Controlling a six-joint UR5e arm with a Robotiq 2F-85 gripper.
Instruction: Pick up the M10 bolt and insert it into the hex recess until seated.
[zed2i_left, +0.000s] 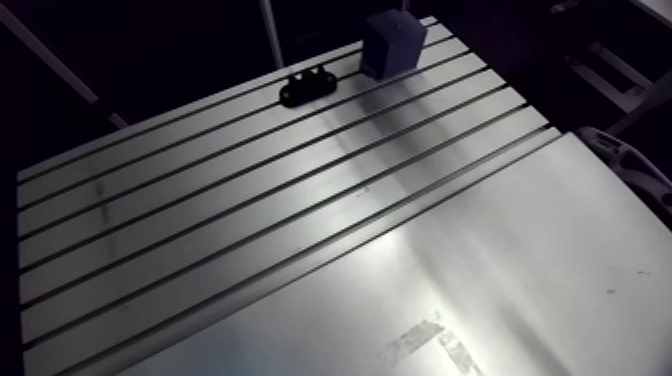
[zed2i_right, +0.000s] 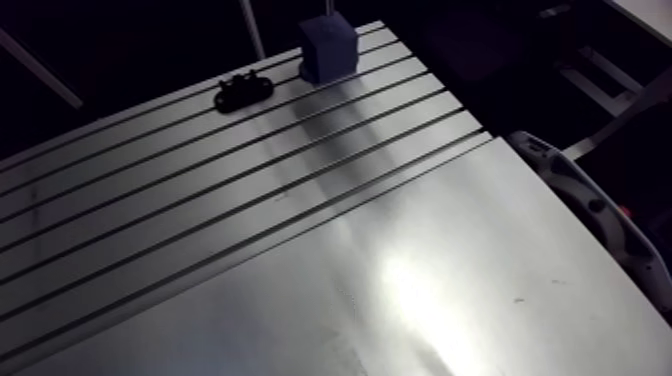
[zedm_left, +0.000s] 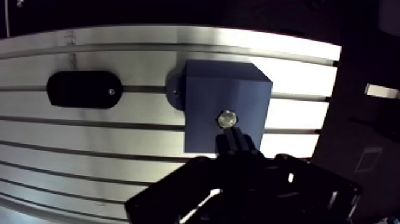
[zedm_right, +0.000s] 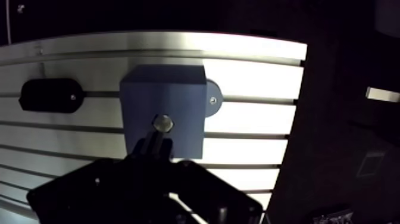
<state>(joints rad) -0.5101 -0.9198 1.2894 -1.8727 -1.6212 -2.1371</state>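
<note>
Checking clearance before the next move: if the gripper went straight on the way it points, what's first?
Likely the bolt head, set in the top of the blue block, right ahead of the gripper. Depth is unclear; they may already touch.

My arm camera looks down from high across the slotted table (zed2i_left: 300, 250) toward its far edge. My wrist camera sits close, straight above the blue block (zedm_left: 223, 95) there. Both catch that block and the black oval plate (zedm_left: 84, 89) left of it.
</note>
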